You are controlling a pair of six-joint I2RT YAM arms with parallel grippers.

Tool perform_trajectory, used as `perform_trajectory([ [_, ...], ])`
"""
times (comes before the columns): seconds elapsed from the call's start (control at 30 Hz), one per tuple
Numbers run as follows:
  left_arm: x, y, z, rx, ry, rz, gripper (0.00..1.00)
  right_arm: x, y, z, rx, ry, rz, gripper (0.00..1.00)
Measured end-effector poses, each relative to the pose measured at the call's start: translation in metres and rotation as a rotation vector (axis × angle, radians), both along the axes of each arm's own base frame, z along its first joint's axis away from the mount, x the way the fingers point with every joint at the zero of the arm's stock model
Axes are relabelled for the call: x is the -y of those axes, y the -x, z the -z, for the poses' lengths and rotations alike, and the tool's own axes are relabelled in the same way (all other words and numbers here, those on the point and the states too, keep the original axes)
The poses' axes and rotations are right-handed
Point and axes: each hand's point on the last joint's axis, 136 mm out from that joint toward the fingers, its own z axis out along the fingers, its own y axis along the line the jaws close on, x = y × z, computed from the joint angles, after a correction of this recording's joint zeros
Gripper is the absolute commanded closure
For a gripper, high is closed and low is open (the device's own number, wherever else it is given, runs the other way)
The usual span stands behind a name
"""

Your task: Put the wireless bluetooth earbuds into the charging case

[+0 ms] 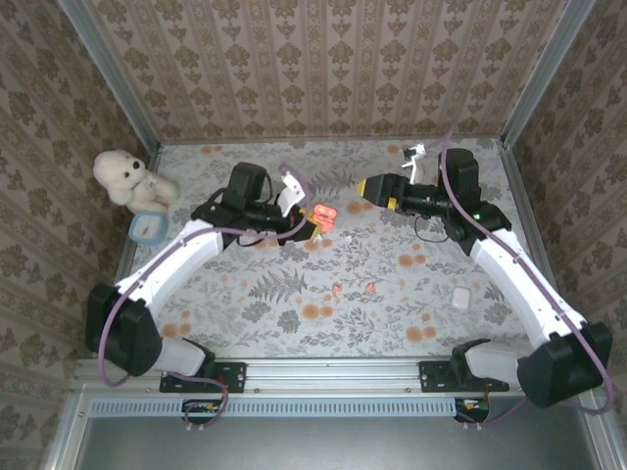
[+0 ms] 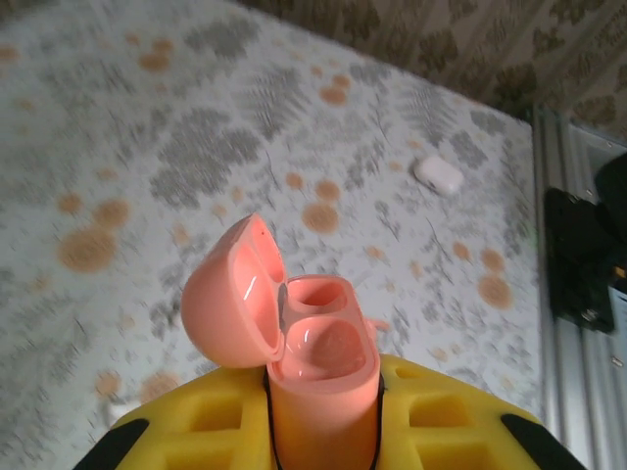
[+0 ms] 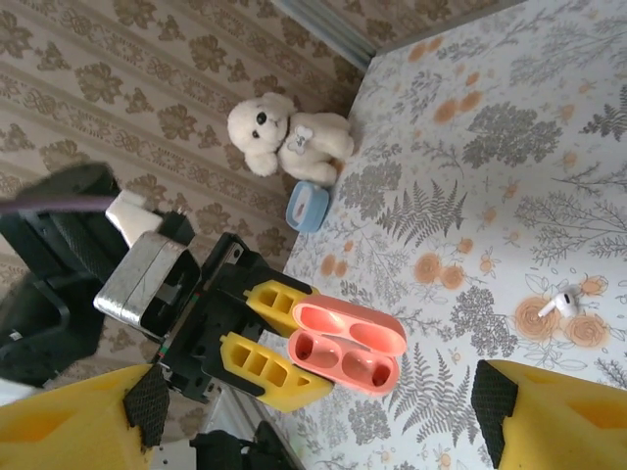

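My left arm (image 1: 186,250) stretches forward, and the left claw (image 1: 315,223) pinches the open pink charging case (image 2: 313,362). My right arm (image 1: 509,264) bends inward, right claw (image 1: 370,188) spread wide. A white earbud (image 1: 336,291) lies on the worktop (image 1: 245,304).

We look down on a bench (image 1: 294,323) covered in a pale cloth printed with grey ferns and orange flowers. Three walls close it in: the back wall (image 1: 323,69), the left wall (image 1: 44,117) and the right wall (image 1: 593,127), all papered in beige-brown stripes with a repeating leaf motif. We see an aluminium post (image 1: 110,73) at the far left corner and another post (image 1: 547,69) at the far right. A metal rail (image 1: 333,374) runs along the near edge. The light is soft and even.
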Motion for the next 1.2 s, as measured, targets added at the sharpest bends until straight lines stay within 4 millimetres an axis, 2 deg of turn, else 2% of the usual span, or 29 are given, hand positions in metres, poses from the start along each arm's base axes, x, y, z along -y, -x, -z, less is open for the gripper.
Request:
perform_trajectory([
  [0.1,-0.003,-0.001,0.001,0.114,0.058,-0.022,1.0,0.01,0.008,0.015,-0.049,0.008,0.064,0.16],
  [0.3,-0.004,-0.017,0.002,0.274,0.125,-0.098,1.0,0.03,0.023,0.083,-0.241,0.054,0.188,0.16],
  [0.37,-0.003,-0.021,-0.004,0.35,0.167,-0.115,1.0,0.034,0.03,0.101,-0.287,0.07,0.217,0.16],
  [0.47,-0.002,-0.022,-0.008,0.431,0.217,-0.14,1.0,0.04,0.039,0.118,-0.327,0.093,0.25,0.16],
  [0.87,-0.001,-0.031,-0.049,0.585,0.371,-0.202,1.0,0.049,0.05,0.141,-0.369,0.186,0.32,0.16],
  [1.07,-0.001,-0.034,-0.045,0.582,0.384,-0.22,1.0,0.05,0.053,0.148,-0.376,0.282,0.325,0.17],
  [1.2,-0.005,-0.039,-0.039,0.579,0.389,-0.261,1.0,0.044,0.054,0.151,-0.375,0.377,0.308,0.17],
])
